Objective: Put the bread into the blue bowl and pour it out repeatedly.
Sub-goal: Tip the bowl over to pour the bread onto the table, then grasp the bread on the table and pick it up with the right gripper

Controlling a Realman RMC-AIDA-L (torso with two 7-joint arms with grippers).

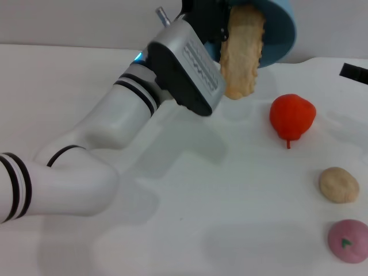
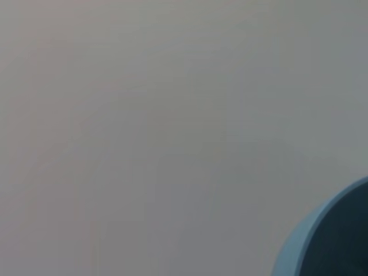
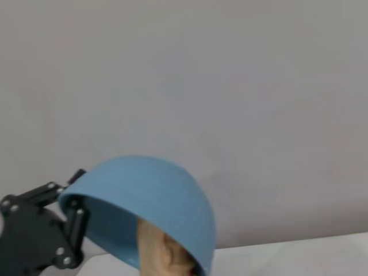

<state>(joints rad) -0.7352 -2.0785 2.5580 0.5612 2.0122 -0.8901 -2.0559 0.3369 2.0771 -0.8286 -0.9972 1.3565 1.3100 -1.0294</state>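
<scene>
Nearest, on the white tabletop (image 1: 190,230), a round pink cake with a green mark (image 1: 348,241) lies in front of a small round beige bun (image 1: 338,184); behind the bun sits a red-orange pear-like fruit (image 1: 292,117). Beyond and left of the fruit, the left gripper (image 3: 72,221) is clamped on the rim of the smooth light blue bowl (image 1: 280,29), held high above the table and tipped mouth-down. The long ridged cream-and-orange bread (image 1: 242,52) hangs half out of the bowl, clear of the table. Whether the right gripper is open I cannot tell.
</scene>
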